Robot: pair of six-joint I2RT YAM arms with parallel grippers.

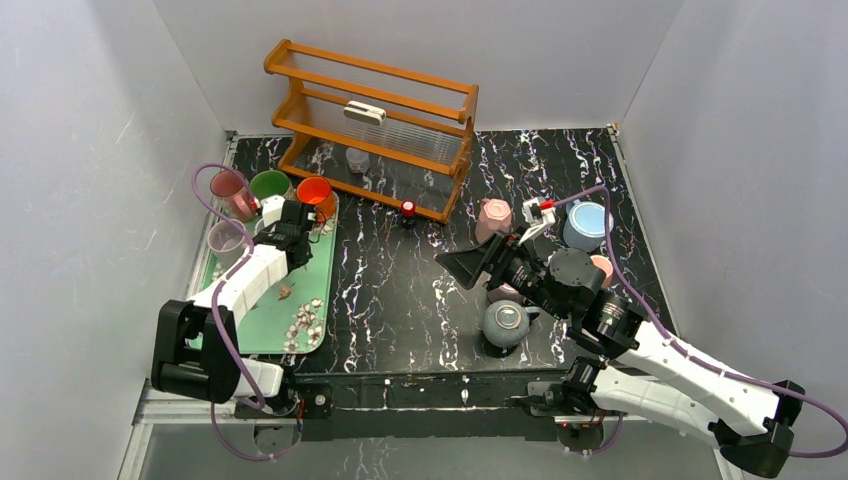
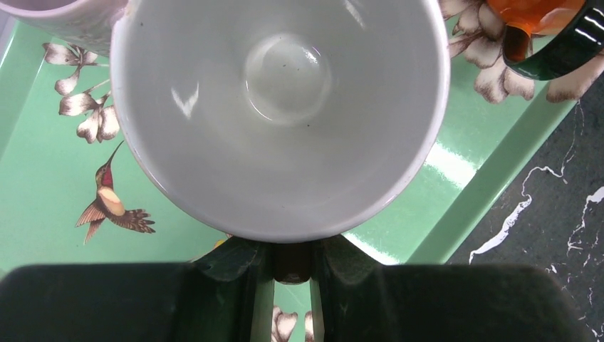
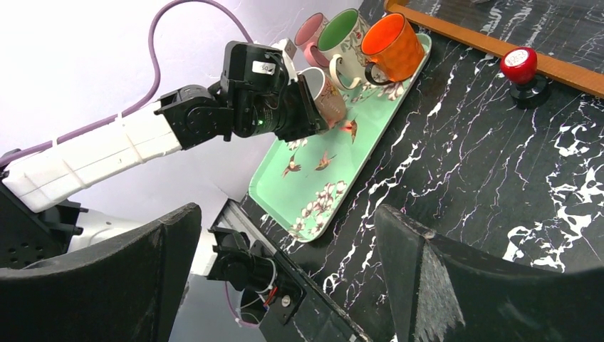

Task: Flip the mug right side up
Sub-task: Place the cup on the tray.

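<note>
**A:** Mug point(image 2: 285, 107), where is it?
**B:** In my left gripper point(image 2: 288, 260), pinched by the handle. It's nearly upright, mouth toward my wrist, over the far half of the green tray point(image 1: 262, 330) along the desk's point(image 1: 400, 300) left edge.
**A:** Other mugs on the tray?
**B:** Four. Pink mug point(image 1: 230, 190), green mug point(image 1: 270, 185) and orange mug point(image 1: 315, 195) stand upright across the far end, and a pale mug point(image 1: 225, 240) sits at the left rim. Orange is just beside mine, the closest obstacle.
**A:** Right side?
**B:** My right gripper point(image 1: 465, 265) is spread wide, holding nothing, above mid-desk. Around it are a rose mug point(image 1: 493, 215), a blue mug point(image 1: 587, 225) and a grey mug point(image 1: 505, 322); my arm hides others. One wooden rack point(image 1: 370, 110) is at the far edge, with one red knob point(image 1: 408, 210) in front of it.
</note>
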